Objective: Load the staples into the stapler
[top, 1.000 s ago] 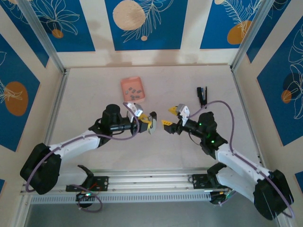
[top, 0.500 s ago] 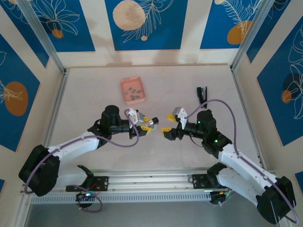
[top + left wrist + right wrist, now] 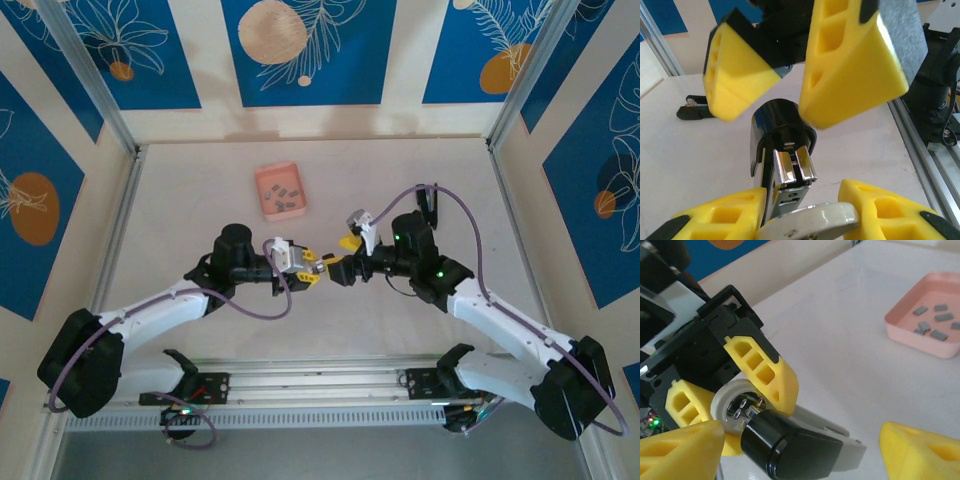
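– Since the staples [image 3: 283, 197] all lie in the pink tray [image 3: 262, 180], a little left of the middle of the worktop [image 3: 190, 190], would you say that nothing is loaded yet?

– Yes, that is my judgement. I count several small grey strips in the tray, and no strip is in either tool. The tray stands well apart from both arms.

– And where is the stapler [image 3: 785, 165]?

– It is lifted above the middle of the worktop, between the two arms. The left tool [image 3: 312, 267] is clenched on it: in the left wrist view the silver body stands between its two yellow fingers, with the black end pointing away, toward the right arm.

– Does the right tool [image 3: 340, 255] hold it also?

– No, I think not. Its yellow fingers stand wide apart, one on each side of the black end, so it is released. Whether a finger touches the black end, I cannot tell.

– So which part is done?

– Only the picking up, as it seems. The stapler is off the worktop and presented to the other arm. Whether its channel for the staples is already opened, I cannot tell; I see a shiny silver piece near the end, nothing more.

– Then what is left?

– Most of the work, I believe: to open the stapler, to bring one strip from the tray, to slide it in, and to close it.
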`<action>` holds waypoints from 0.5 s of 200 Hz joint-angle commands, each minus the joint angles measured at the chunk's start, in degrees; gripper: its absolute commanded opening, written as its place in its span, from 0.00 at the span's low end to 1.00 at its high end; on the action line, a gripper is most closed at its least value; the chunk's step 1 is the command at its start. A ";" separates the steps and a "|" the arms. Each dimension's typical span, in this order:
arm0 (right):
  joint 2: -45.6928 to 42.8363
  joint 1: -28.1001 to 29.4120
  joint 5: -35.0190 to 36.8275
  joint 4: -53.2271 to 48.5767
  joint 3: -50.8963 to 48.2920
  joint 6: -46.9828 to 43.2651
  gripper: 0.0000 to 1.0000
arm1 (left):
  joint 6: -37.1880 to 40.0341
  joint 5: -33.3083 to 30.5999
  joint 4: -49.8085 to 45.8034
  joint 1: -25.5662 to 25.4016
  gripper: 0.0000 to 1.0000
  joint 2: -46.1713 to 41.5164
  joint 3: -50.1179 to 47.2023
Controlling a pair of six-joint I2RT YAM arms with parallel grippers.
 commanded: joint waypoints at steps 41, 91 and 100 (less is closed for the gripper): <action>-0.49 -2.21 -10.61 -4.37 1.30 -11.97 0.82 | 1.20 4.29 1.31 -0.78 0.00 -1.75 1.40; -3.02 -5.73 -20.19 -14.64 1.70 -44.62 0.76 | 1.16 8.23 0.14 -0.72 0.00 -2.15 2.12; -2.04 -5.73 -19.52 -16.01 2.77 -46.84 0.76 | 0.91 8.79 0.24 -0.82 0.00 -2.05 2.21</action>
